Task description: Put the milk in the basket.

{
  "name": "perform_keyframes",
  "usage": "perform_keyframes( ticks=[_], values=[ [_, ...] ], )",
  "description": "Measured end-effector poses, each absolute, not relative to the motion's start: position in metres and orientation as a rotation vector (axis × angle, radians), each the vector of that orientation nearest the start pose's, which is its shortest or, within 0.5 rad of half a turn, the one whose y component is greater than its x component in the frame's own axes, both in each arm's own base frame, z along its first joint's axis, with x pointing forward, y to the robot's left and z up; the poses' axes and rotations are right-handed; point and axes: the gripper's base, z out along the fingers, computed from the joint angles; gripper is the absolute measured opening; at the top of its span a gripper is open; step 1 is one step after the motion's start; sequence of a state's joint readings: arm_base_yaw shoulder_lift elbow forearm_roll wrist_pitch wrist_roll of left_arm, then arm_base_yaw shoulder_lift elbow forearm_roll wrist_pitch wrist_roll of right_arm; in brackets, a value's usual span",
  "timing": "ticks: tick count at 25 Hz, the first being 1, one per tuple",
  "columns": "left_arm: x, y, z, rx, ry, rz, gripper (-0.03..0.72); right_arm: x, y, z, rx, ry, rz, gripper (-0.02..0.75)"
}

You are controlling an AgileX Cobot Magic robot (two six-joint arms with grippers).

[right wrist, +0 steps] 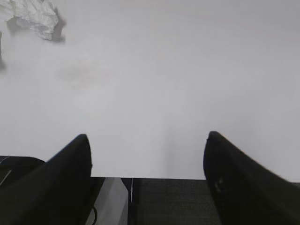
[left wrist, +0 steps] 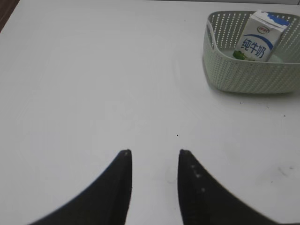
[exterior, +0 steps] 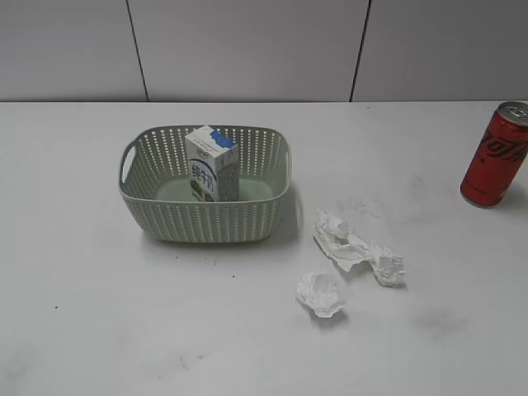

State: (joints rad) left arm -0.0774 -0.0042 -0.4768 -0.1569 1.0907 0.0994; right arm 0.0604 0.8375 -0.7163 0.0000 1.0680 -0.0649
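Note:
The milk (exterior: 213,164), a small white carton with a blue top flap and blue characters, stands upright inside the sage-green basket (exterior: 206,221) left of the table's middle. Both also show in the left wrist view, the milk (left wrist: 258,43) inside the basket (left wrist: 253,75) at the top right. My left gripper (left wrist: 153,152) is partly shut and empty over bare table, well away from the basket. My right gripper (right wrist: 147,137) is open and empty above the table's front edge. Neither gripper shows in the exterior view.
A red soda can (exterior: 493,155) stands at the far right. Crumpled white paper (exterior: 356,247) and a smaller wad (exterior: 322,294) lie right of the basket; one wad shows in the right wrist view (right wrist: 35,18). A white wall runs behind the table.

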Motion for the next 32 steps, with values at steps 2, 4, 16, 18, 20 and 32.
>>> perform_keyframes(
  ticks=[2,4,16,18,20,32],
  values=[
    [-0.006,-0.012,0.269,0.193,2.079,-0.176,0.238,0.117,0.007,0.287,-0.164,2.637,-0.001,0.592],
    [-0.006,-0.012,0.269,0.193,2.079,-0.176,0.238,0.104,0.006,0.285,-0.162,2.603,-0.001,0.592],
    [-0.006,-0.012,0.269,0.193,2.079,-0.176,0.238,0.057,0.003,0.27,-0.152,2.43,-0.008,0.592],
    [-0.006,-0.012,0.269,0.193,2.079,-0.176,0.238,0.052,0.003,0.272,-0.149,2.396,-0.008,0.592],
    [-0.006,-0.012,0.269,0.193,2.079,-0.176,0.238,0.047,0.002,0.274,-0.146,2.357,-0.008,0.592],
    [-0.006,-0.012,0.269,0.193,2.079,-0.176,0.238,0.013,0.0,0.28,-0.132,2.138,-0.008,0.592]
  ],
)
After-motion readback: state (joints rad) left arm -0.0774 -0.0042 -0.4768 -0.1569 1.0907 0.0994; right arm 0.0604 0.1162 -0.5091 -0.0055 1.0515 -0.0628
